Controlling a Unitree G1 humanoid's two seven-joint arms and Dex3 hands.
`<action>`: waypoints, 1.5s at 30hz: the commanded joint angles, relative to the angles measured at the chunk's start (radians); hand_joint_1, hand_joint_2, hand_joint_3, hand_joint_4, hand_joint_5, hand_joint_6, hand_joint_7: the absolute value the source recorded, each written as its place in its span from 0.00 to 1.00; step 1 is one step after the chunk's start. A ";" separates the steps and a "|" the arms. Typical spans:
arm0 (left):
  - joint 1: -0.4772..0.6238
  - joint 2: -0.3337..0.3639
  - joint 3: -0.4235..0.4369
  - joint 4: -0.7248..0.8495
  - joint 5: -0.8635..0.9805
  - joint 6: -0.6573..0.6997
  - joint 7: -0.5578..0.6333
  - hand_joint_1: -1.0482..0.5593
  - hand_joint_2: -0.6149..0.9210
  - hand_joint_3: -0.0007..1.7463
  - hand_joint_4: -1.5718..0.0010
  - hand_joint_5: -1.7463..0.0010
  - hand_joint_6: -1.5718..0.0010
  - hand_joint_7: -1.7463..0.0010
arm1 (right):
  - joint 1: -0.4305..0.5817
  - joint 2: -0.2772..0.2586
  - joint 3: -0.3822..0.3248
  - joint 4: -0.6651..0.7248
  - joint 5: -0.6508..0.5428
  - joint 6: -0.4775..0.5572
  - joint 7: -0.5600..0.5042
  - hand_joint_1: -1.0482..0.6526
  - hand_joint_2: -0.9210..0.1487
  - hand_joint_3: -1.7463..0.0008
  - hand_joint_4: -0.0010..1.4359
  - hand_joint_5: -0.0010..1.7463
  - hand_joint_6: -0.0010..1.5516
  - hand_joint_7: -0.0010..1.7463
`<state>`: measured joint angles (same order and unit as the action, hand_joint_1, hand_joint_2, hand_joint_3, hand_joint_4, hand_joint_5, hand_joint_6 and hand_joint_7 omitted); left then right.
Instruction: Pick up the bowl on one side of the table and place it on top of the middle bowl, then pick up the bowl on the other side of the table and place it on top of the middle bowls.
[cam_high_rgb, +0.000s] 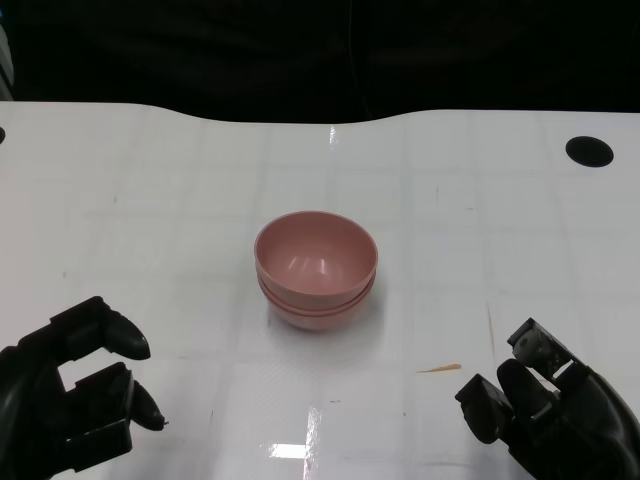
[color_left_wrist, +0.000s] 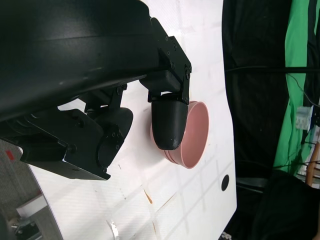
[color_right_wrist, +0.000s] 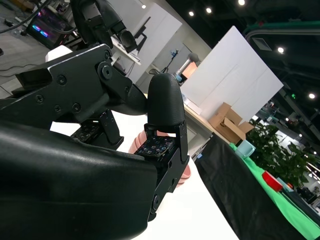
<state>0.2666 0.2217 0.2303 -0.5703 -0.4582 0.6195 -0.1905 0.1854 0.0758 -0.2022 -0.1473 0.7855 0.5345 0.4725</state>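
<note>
A stack of pink bowls (cam_high_rgb: 316, 270) stands in the middle of the white table (cam_high_rgb: 480, 220), nested one inside another. My left hand (cam_high_rgb: 75, 385) is at the near left edge, well apart from the stack, holding nothing, fingers apart. My right hand (cam_high_rgb: 545, 410) is at the near right edge, also apart from the bowls and holding nothing. In the left wrist view the pink bowls (color_left_wrist: 192, 135) show beyond my left hand (color_left_wrist: 125, 125). In the right wrist view my right hand (color_right_wrist: 125, 125) hides most of the pink bowls (color_right_wrist: 186, 175).
A black round hole (cam_high_rgb: 589, 151) sits in the table at the far right. A small orange smear (cam_high_rgb: 440, 369) lies on the table near my right hand. The table's far edge curves against a dark background.
</note>
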 joint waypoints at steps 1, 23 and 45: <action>0.008 0.009 0.009 0.000 0.001 -0.006 -0.002 0.85 1.00 0.69 0.52 0.00 0.64 0.00 | 0.005 -0.015 -0.012 0.005 0.016 -0.015 0.008 0.54 0.35 0.29 0.57 1.00 0.45 0.95; 0.025 -0.007 0.001 -0.027 0.013 -0.004 0.032 0.85 1.00 0.69 0.53 0.00 0.64 0.00 | -0.002 -0.040 -0.057 -0.033 0.017 -0.083 -0.044 0.54 0.31 0.21 0.63 1.00 0.47 0.98; 0.044 -0.006 0.015 -0.030 -0.001 -0.014 0.020 0.87 1.00 0.71 0.55 0.00 0.66 0.00 | 0.009 -0.038 -0.050 0.010 0.003 -0.141 -0.020 0.57 0.32 0.27 0.61 1.00 0.45 0.96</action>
<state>0.2999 0.2082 0.2361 -0.5985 -0.4607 0.6188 -0.1636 0.1893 0.0441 -0.2501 -0.1427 0.7970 0.4093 0.4511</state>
